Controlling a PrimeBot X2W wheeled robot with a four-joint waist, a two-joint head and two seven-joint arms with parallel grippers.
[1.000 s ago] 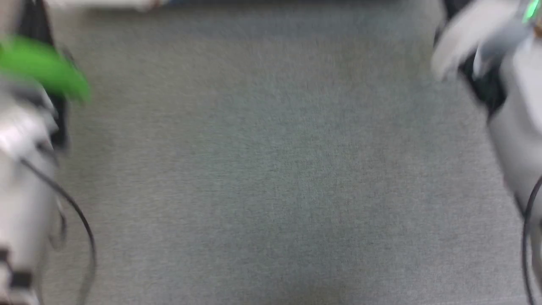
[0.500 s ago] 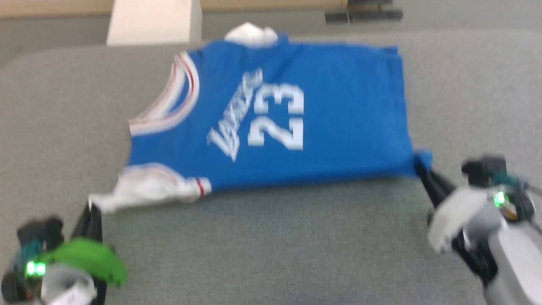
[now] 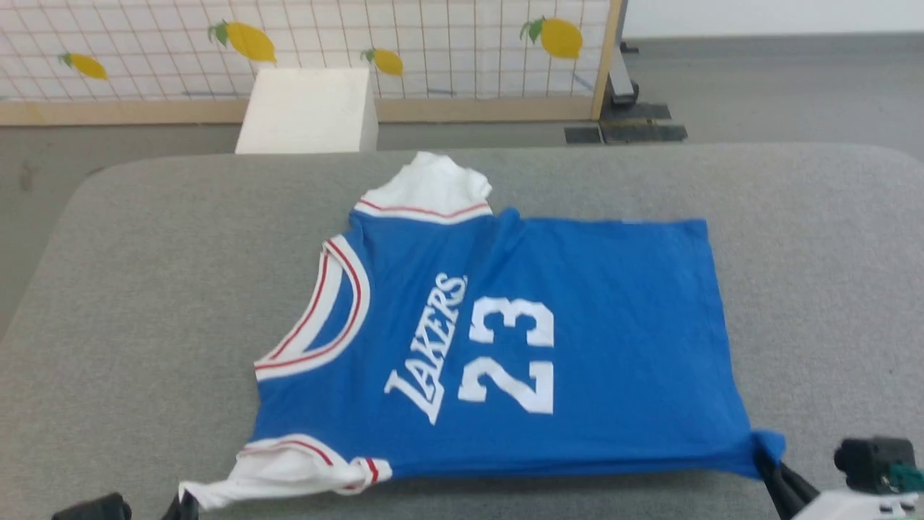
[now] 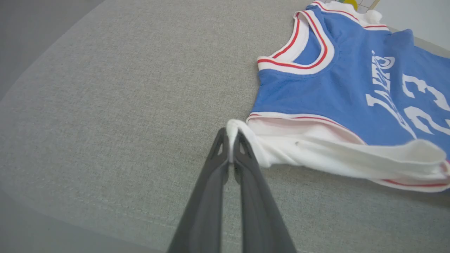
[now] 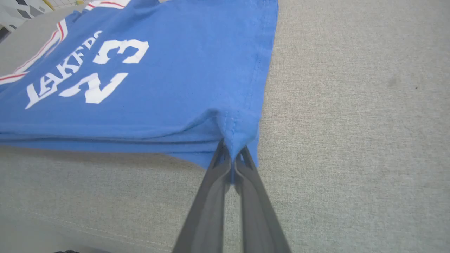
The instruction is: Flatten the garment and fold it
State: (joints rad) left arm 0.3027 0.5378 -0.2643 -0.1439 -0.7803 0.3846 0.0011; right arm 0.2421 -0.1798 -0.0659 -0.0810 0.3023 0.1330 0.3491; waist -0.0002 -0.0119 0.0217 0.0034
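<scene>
You are gripping the garment [image 3: 505, 339] at two near corners.
Your left gripper [image 4: 230, 136] is clamping the white sleeve tip, your right gripper [image 5: 232, 151] the blue hem corner; it is lying number-up on the grey table [image 3: 144, 289].

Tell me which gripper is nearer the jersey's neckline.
Left. The left gripper pinches the near white sleeve tip, just beside the neckline; the right gripper pinches the blue hem corner, across the whole jersey from it.
</scene>
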